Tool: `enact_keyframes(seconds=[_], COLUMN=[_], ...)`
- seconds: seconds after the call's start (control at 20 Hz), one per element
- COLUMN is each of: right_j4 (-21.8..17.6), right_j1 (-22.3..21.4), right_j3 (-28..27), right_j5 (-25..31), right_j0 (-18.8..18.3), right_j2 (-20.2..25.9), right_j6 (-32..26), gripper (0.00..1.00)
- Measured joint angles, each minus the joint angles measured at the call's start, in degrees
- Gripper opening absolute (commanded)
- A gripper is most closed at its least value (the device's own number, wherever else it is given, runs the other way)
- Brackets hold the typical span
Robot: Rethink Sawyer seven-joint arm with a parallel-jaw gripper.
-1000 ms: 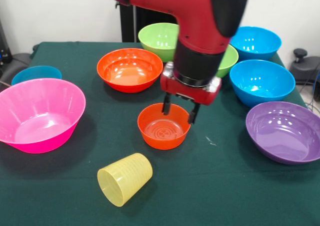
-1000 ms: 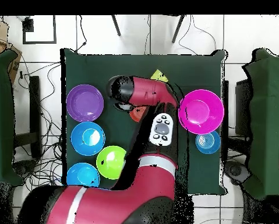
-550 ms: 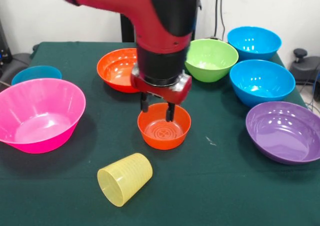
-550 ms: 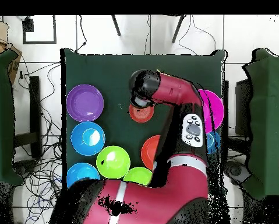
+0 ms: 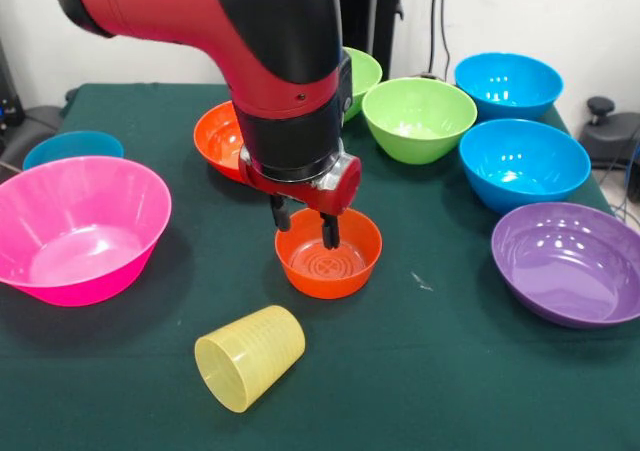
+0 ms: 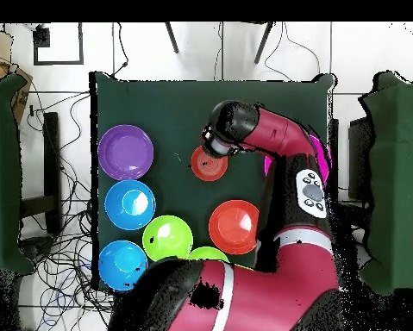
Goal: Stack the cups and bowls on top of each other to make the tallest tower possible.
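Observation:
My gripper hangs open over the front left rim of the small orange bowl. One finger hangs above the bowl and the other just outside its rim, holding nothing. In front of it the pale-yellow cup lies on its side, mouth toward the camera; the arm hides it in the overhead view. The big pink bowl stands at the left. No bowls are stacked.
Around the table stand a large orange bowl partly behind the arm, two lime green bowls, blue bowls and a purple bowl. The arm covers most of the pink bowl from above.
The arm has swung toward the left of the front view, uncovering the right green bowl but hiding more of the left one. The gripper has shifted from the small orange bowl's right side to its front left rim, still open.

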Motion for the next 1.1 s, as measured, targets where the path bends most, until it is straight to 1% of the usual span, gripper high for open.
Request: enact_keyframes(seconds=[0.4,0.75,0.9,1.0,1.1], right_j4=[-0.01,-0.02,-0.11,-1.03,-1.78], right_j1=[0.08,-0.50,-0.86,-1.11,-1.07], right_j3=[0.01,0.06,0.05,-0.19,-0.46], right_j5=[5.75,6.47,7.82,10.66,12.30], right_j0=[-0.85,-1.77,-2.54,-3.60,-4.05], right_j2=[2.92,4.56,5.48,6.51,6.87], right_j6=[0.00,0.00,-0.21,-0.73,-1.06], gripper=[1.00,1.00,1.00,1.00,1.00])
